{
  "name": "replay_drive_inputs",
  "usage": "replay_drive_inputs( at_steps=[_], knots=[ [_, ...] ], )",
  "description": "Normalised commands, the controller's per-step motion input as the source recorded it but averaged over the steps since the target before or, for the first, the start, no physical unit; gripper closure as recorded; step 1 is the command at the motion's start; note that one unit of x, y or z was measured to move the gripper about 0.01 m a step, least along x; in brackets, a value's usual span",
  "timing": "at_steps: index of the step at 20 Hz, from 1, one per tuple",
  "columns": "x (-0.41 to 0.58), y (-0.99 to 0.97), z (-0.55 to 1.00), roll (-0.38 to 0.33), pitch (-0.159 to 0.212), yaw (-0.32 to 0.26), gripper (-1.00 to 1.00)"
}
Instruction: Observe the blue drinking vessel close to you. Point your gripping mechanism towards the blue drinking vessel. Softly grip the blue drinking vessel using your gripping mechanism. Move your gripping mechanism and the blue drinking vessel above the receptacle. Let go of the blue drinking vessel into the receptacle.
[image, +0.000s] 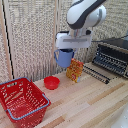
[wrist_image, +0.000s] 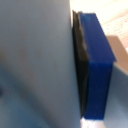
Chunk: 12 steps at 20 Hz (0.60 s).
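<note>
The light-blue mug (image: 63, 57) hangs in the air under my white gripper (image: 66, 50), well above the wooden table, with its loop handle toward the exterior view's left. My gripper is shut on the mug's rim. In the wrist view the mug's pale blue wall (wrist_image: 35, 60) fills most of the picture, pressed against a dark pad and a blue finger (wrist_image: 97, 65). The red lattice basket (image: 22, 100) with its blue-grey rim handle stands on the table at the exterior view's lower left, apart from the gripper.
A small red bowl (image: 51, 82) sits on the table below the mug. A yellow-orange patterned box (image: 75, 70) stands just right of the bowl. A toaster oven (image: 112, 57) with its door open is at the exterior view's right. A woven screen (image: 30, 35) backs the table.
</note>
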Motion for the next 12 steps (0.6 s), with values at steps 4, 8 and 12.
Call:
replay_drive_inputs(
  at_steps=[4,8,12],
  knots=[
    [0.208,0.93,0.28,0.000,0.000,0.000,1.00],
    [0.144,0.97,0.07,0.000,0.000,0.000,1.00],
    [0.096,0.99,0.01,0.000,0.023,0.004,1.00]
  ],
)
